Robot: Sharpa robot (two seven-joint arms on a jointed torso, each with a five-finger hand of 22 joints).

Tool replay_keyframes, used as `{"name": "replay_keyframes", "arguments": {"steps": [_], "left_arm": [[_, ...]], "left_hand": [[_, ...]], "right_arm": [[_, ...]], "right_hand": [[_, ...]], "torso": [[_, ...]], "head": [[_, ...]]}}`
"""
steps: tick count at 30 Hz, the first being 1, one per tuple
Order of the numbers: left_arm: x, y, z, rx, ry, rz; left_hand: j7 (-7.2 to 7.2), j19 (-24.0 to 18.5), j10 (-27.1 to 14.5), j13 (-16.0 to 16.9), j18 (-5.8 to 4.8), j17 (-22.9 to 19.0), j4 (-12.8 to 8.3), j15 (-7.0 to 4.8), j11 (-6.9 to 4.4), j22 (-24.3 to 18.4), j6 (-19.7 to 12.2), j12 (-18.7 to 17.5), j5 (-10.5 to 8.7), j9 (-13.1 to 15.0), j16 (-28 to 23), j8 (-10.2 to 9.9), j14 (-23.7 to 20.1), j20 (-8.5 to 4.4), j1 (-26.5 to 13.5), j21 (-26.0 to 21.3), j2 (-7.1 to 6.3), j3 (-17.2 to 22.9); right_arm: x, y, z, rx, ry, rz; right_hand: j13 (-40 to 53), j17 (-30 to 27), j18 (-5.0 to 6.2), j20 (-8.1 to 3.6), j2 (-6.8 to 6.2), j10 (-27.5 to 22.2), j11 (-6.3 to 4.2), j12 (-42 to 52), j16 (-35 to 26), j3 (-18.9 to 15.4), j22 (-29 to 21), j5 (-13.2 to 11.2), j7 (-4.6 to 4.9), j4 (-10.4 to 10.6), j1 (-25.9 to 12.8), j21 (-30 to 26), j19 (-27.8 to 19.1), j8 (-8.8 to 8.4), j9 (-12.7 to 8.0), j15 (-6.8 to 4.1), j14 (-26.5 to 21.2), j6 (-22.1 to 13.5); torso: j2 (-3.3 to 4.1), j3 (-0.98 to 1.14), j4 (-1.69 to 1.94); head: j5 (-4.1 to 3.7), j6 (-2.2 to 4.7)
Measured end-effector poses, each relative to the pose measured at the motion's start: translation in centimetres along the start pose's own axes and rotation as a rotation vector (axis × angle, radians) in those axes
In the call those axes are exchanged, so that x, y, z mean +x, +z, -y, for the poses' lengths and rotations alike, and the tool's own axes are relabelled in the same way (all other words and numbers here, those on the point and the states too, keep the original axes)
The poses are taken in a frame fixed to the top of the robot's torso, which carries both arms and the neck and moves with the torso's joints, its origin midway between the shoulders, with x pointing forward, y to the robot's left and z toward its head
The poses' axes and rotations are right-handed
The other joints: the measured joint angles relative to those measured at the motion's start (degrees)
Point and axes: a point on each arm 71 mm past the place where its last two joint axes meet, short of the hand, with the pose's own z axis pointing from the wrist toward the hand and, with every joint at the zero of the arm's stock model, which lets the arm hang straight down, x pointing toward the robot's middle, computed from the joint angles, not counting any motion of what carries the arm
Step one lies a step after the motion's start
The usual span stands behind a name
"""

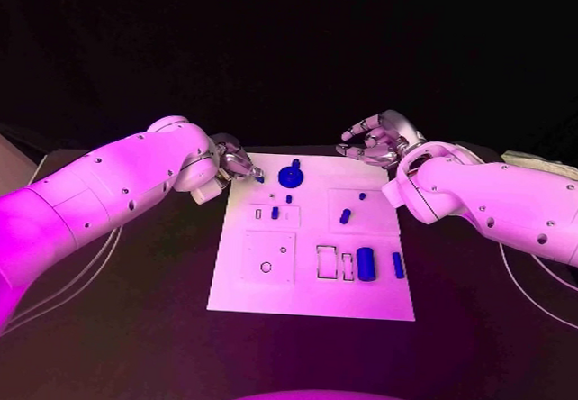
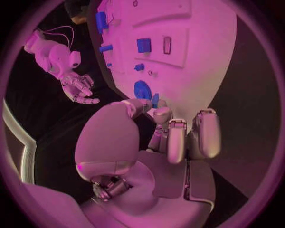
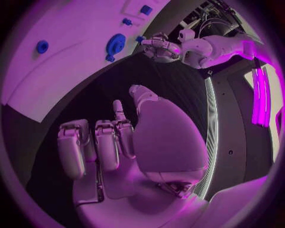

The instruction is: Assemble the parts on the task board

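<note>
Blue part (image 1: pixel 258 178) pinched by left hand (image 1: pixel 234 166).

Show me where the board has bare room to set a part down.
The task board is bare along its near edge, below the blue cylinder and the recesses. The far edge is crowded: the blue disc, with the left hand beside it and the right hand just beyond.
</note>
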Motion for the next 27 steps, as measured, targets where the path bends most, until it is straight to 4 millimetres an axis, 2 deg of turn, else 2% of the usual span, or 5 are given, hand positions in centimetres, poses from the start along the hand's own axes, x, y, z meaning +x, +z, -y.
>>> {"name": "replay_keyframes", "arguments": {"steps": [2,3,9,19,27], "left_arm": [[0.0,-0.3,0.0,0.007,0.000,-0.004],[-0.1,-0.6,0.0,0.014,0.002,-0.006],[0.0,-2.0,0.1,0.042,0.010,-0.021],[0.9,-3.7,0.4,0.075,0.044,-0.040],[2.6,-3.9,-0.1,0.069,0.089,-0.047]], "left_hand": [[-0.05,0.4,0.3,0.1,0.00,0.0,0.0,-0.04,-0.17,0.0,0.3,0.1,0.90,0.0,0.1,0.1,0.0,-0.02,-0.3,0.1,0.09,0.0],[-0.06,0.4,0.7,0.5,0.01,0.0,0.0,-0.05,-0.28,0.0,0.7,0.3,1.58,1.2,0.2,0.1,0.0,0.00,-0.7,0.1,-0.11,0.0],[-0.07,0.6,0.9,0.7,0.01,0.0,-0.2,-0.19,-0.48,0.0,0.7,0.3,2.70,2.2,0.2,0.1,0.1,-0.21,-0.8,0.3,-0.18,-0.2],[-0.22,0.6,1.3,1.0,0.00,0.0,-0.2,-0.45,-0.51,0.0,1.0,0.6,3.43,2.4,0.4,0.3,0.0,-0.21,-1.2,0.3,-0.56,-0.2],[-0.31,0.8,1.3,1.1,0.01,0.0,-0.2,-0.45,-0.51,0.0,1.1,0.6,3.77,2.4,0.4,0.3,0.0,-0.42,-1.3,0.5,-0.74,-0.2]], "right_arm": [[-0.1,0.0,0.1,0.002,-0.001,0.002],[-0.1,0.0,0.1,0.003,-0.001,0.003],[-0.4,0.0,0.4,0.009,-0.004,0.008],[-0.6,0.0,0.8,0.017,-0.007,0.014],[-0.6,0.0,0.9,0.018,-0.007,0.014]], "right_hand": [[0.0,0.0,0.00,0.00,0.00,0.0,0.00,0.0,0.0,0.0,0.0,0.0,0.00,0.0,0.0,0.0,0.0,0.00,0.0,0.00,0.0,0.0],[0.0,0.0,0.00,0.00,0.00,0.0,0.00,0.0,0.0,0.0,0.0,0.0,0.00,0.0,0.0,0.0,0.0,0.00,0.0,0.00,0.0,0.0],[0.0,0.0,0.00,0.00,0.00,0.0,0.00,0.0,0.0,0.0,0.0,0.0,0.00,0.0,0.0,0.0,0.0,0.00,0.0,0.00,0.0,0.0],[0.0,0.0,0.00,0.00,0.00,0.0,0.00,0.0,0.0,0.0,0.0,0.0,0.00,0.0,0.0,0.0,0.0,0.00,0.0,0.00,0.0,0.0],[0.0,0.0,0.00,0.00,-0.23,0.0,0.00,0.2,0.0,0.0,0.0,0.0,0.00,0.0,-0.2,0.0,0.0,0.00,0.0,0.00,0.0,0.0]], "torso": [[-0.15,-0.03,0.07],[-0.23,-0.05,0.10],[-0.75,-0.23,0.38],[-1.29,-0.51,0.73],[-1.39,-0.54,0.79]], "head": [[0.00,-0.07],[0.01,-0.11],[0.00,-0.35],[0.04,-0.88],[0.20,-1.08]]}}
